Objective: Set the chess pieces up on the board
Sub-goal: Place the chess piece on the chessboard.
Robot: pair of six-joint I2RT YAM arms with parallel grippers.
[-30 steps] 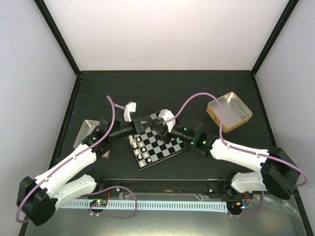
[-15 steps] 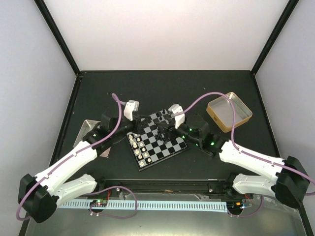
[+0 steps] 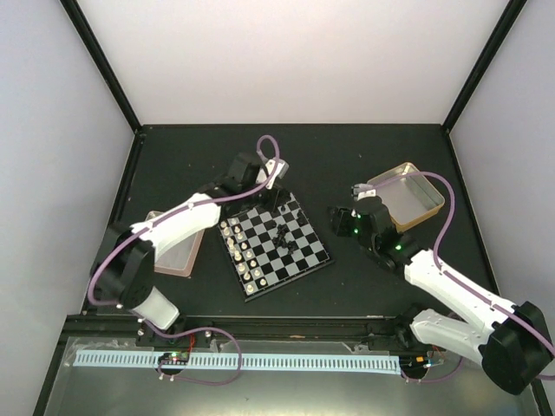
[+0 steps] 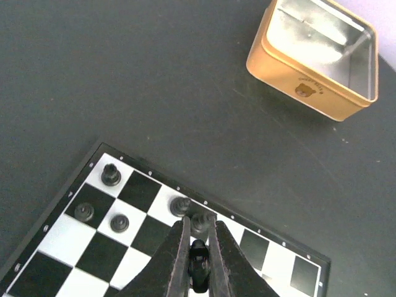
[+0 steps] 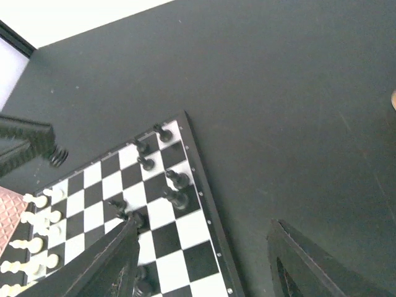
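The left pincer (image 4: 198,234) is pinched narrow on a single black chessman (image 4: 198,263). It grips the piece upright between its fingertips, so the piece can go down base-first. The pincer hangs over the far side of the board (image 3: 299,260), just above the edge rows where other black pieces (image 4: 180,205) already stand on scattered squares. The grip looks high on the chessman, which I judge leaves its base free to seat on a square without the fingers knocking the neighbours. The cream-white pieces (image 3: 247,269) line the board's opposite side. The right pincer (image 5: 202,223) is spread wide and carries nothing. It sits off the board over the bare desk (image 3: 347,156), near the gold tin (image 4: 297,83), probably held clear so the two arms do not crowd the same corner. The black side looks only partly filled, so several placements likely remain.
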